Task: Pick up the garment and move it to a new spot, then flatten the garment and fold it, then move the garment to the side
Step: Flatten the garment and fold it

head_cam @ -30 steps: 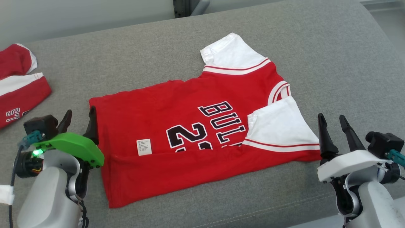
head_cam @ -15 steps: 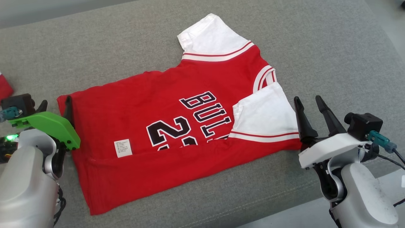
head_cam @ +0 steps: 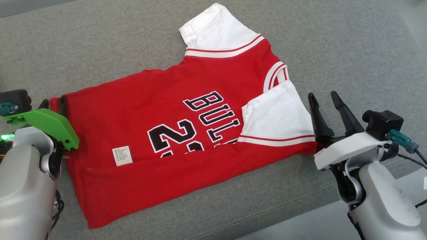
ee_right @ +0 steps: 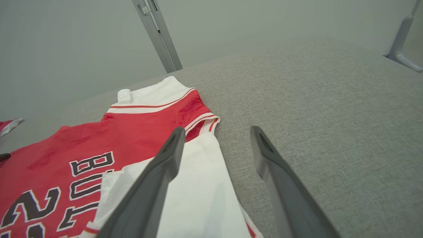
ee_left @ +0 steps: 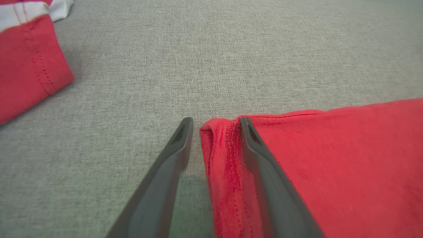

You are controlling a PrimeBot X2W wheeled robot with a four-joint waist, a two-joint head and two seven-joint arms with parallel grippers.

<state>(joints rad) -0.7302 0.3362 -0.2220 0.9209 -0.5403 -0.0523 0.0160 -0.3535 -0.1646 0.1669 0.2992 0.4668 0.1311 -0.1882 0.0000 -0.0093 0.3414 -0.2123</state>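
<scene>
Head view: red jersey [head_cam: 186, 110] lies spread on the grey cushion [head_cam: 333, 50] between the two grippers.
Left gripper [head_cam: 52, 104] straddles the jersey's bunched hem corner, jaws apart and not clamped, one finger over the cloth, the other over bare cushion; the left wrist view catches another red garment [ee_left: 26, 66], cut off at its upper left edge. The folded lower edge and white sleeve [head_cam: 277, 113] hide part of the black lettering. Right gripper [head_cam: 322, 100] stands spread and empty just beside that sleeve.

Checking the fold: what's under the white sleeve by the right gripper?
The sleeve lies folded onto the red shirt, covering the end of its black lettering; the hidden letters cannot be read.
</scene>
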